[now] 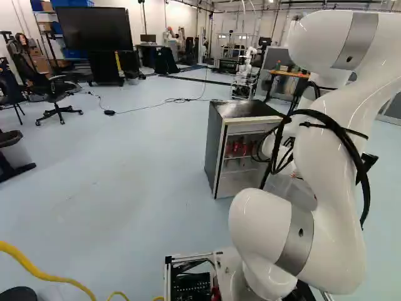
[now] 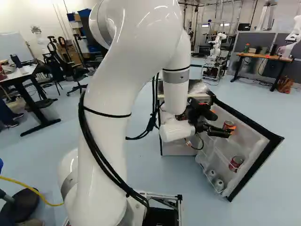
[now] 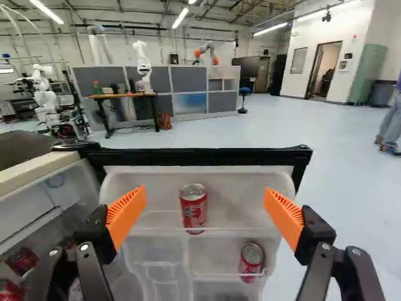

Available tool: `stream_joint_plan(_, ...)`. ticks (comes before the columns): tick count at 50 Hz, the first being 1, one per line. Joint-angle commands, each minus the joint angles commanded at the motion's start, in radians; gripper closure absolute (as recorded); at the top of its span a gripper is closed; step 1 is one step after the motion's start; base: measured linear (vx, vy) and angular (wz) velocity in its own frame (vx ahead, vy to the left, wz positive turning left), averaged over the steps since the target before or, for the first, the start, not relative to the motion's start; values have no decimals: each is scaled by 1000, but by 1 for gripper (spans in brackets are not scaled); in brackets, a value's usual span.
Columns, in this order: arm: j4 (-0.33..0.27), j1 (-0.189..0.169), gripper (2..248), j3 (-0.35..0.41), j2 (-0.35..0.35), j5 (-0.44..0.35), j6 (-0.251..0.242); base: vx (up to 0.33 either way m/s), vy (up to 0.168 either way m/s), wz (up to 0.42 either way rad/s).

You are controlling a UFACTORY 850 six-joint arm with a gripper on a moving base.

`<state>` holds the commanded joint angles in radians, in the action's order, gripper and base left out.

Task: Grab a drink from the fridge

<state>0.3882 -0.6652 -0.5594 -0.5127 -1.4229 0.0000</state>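
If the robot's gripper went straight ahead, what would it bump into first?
Probably the upper red can in the open fridge door: it's roughly straight ahead of the open gripper. I can't be sure how far away it is.

The white arm (image 2: 146,42) has grey bands (image 1: 296,241), black cables (image 2: 126,189) and a black pincer (image 2: 228,132) with 2 ribbed orange pads (image 3: 127,213).
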Motion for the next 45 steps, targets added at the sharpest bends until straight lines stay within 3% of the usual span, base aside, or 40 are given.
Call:
stream_joint_plan(15,-158,30,3,27,-15,0,0,0,0,0)
stream_joint_plan(45,-473,33,3,3,-102,0,0,0,0,0)
